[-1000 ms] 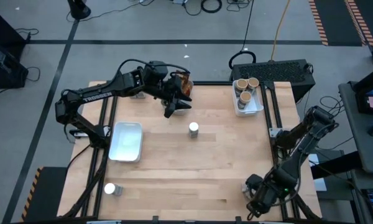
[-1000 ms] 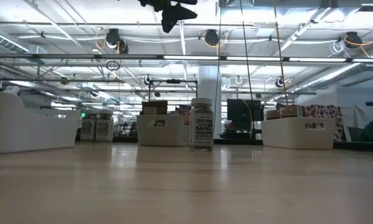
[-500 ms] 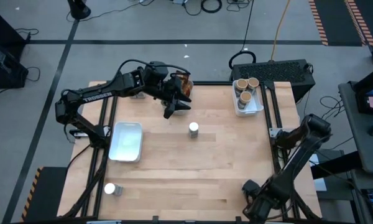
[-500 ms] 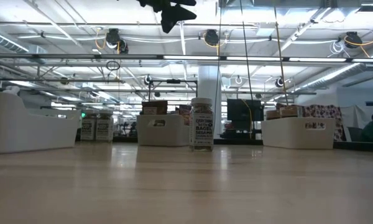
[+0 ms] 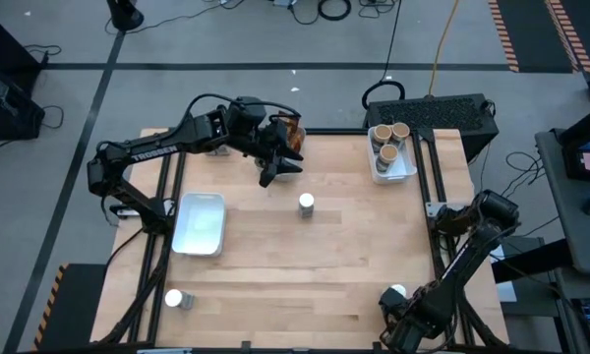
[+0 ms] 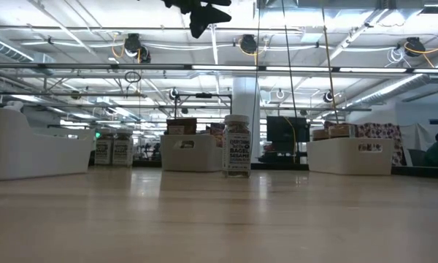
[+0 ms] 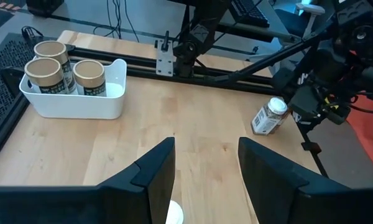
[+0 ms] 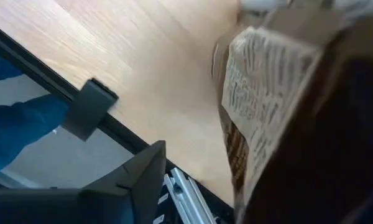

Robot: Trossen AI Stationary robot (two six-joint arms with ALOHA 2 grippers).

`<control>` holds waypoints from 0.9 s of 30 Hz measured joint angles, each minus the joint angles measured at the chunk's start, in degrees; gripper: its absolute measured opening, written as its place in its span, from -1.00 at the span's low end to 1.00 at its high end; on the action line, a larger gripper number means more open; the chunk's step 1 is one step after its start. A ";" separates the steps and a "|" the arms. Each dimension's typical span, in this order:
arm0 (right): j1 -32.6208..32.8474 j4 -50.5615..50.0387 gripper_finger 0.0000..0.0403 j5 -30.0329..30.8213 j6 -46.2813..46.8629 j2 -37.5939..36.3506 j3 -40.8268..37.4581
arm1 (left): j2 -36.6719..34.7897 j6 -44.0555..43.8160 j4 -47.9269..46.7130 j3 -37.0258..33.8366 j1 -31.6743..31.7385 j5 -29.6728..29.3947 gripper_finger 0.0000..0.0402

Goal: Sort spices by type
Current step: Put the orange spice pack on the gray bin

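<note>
White-capped jar (image 7: 268, 116) sits at your closing right tool (image 7: 301, 106), left tool (image 7: 205, 180) parted, three tan-topped tubs (image 7: 53, 67) fill the white tray (image 7: 74, 104).

Setting: robotics lab or workshop.
Evidence: open ceiling (image 6: 292, 44) with strip lights, floor cables (image 5: 334, 10), hazard tape (image 5: 504, 34), monitor (image 6: 286, 130).

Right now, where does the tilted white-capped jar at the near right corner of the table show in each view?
High view: the white-capped jar is at the near right corner of the table.
Low view: not in it.
Left wrist view: far across the table, tilted.
Right wrist view: close up, filling much of the picture.
Shared landmark: the white tray of tan-topped tubs, also in the left wrist view.
</note>
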 joint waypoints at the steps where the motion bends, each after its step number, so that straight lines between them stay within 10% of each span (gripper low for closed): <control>1: 0.26 0.02 0.00 0.03 -0.02 0.22 0.00 | 0.00 -0.01 0.06 0.00 0.00 0.00 -0.10; 27: 2.36 0.57 -0.96 3.23 -1.82 0.73 0.00 | 0.00 -1.81 -0.03 0.02 0.00 0.44 -0.10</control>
